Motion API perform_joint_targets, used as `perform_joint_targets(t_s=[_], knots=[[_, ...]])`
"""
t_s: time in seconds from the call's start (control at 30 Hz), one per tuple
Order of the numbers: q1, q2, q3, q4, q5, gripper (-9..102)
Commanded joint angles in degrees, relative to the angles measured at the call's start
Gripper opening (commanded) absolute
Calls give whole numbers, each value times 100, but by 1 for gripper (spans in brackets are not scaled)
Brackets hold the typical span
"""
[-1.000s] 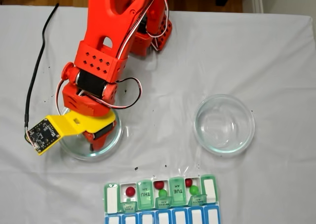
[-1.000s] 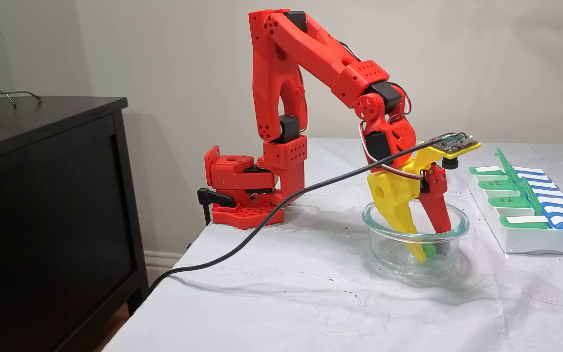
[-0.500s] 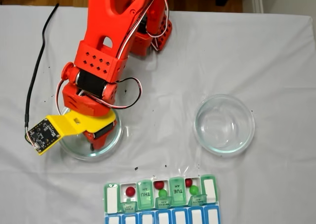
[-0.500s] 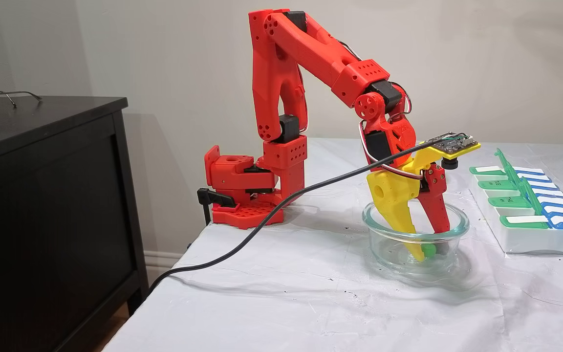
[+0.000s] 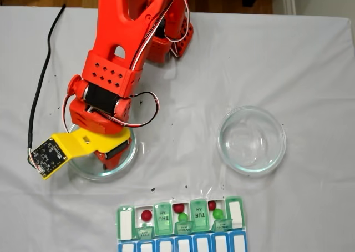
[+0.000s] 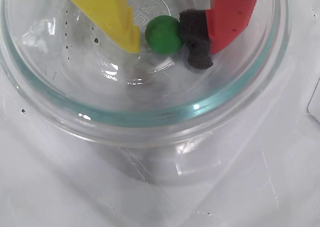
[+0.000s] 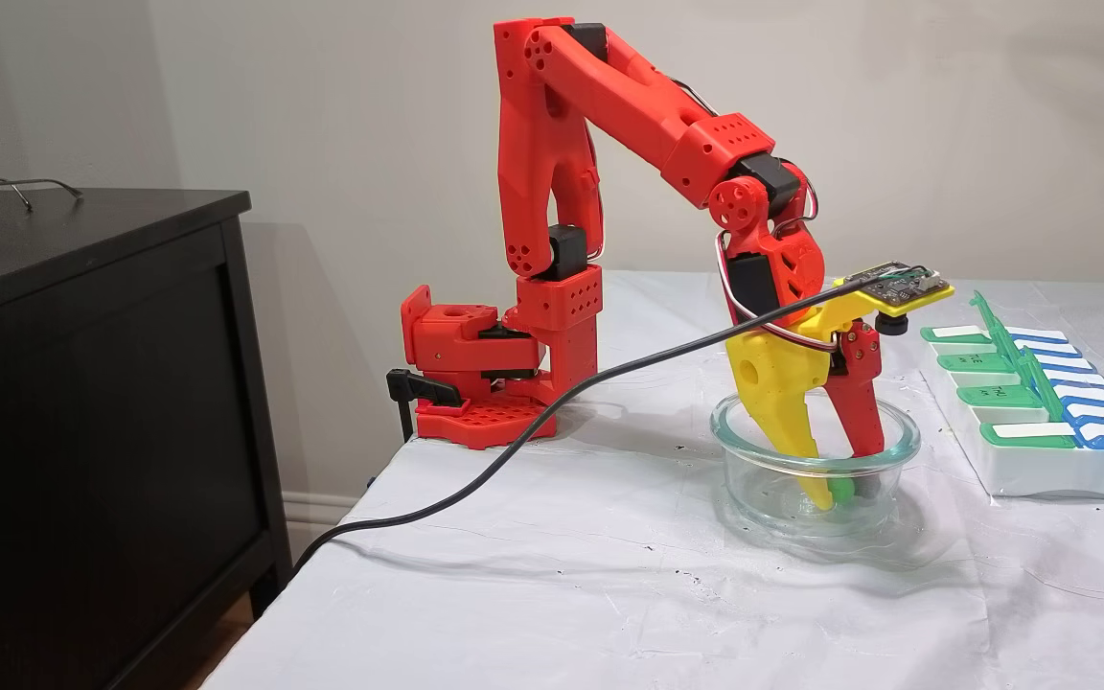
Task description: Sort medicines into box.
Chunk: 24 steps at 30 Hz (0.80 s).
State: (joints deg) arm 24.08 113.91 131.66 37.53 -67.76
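1. The wrist view shows what the others hide: a bright green pill (image 6: 163, 33), round and smooth, sits between the yellow finger (image 6: 107, 12) and the black foam pad (image 6: 195, 39) on the red finger (image 6: 231, 14). The gripper (image 6: 167, 42) is narrowed around it, with the pill touching the pad and the yellow tip just beside it; whether the pill rests on the glass floor or is lifted, I cannot tell.
2. In a fixed view from the side, the same pill shows as a green spot (image 7: 839, 492) low inside the glass dish (image 7: 753, 479), with the gripper (image 7: 835, 496) reaching steeply down into it.
3. In a fixed view from above, the arm covers the dish (image 5: 128, 155), so the pill is hidden there.
4. That top view shows the box (image 5: 126, 223) at the bottom edge, with green lids marked THU and TUE shut. Three dark red pills (image 5: 146, 215) lie in a row in its compartments, and two green pills (image 5: 183, 217) sit beside two of them.
5. A second glass dish (image 5: 277, 141) stands to the right on the desk (image 5: 310, 69), well apart from the arm.
6. A black cable (image 7: 514, 436) runs from the wrist camera board (image 7: 897, 283) across the desk and off its left edge, beside a dark cabinet (image 7: 82, 383).
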Motion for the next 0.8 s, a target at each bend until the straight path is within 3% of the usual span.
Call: perform_joint_targets(t_s=[0.0,0.77], knots=[[-70,-9,-290,79,18,17],[-18,-396,-1125,826,79,18]])
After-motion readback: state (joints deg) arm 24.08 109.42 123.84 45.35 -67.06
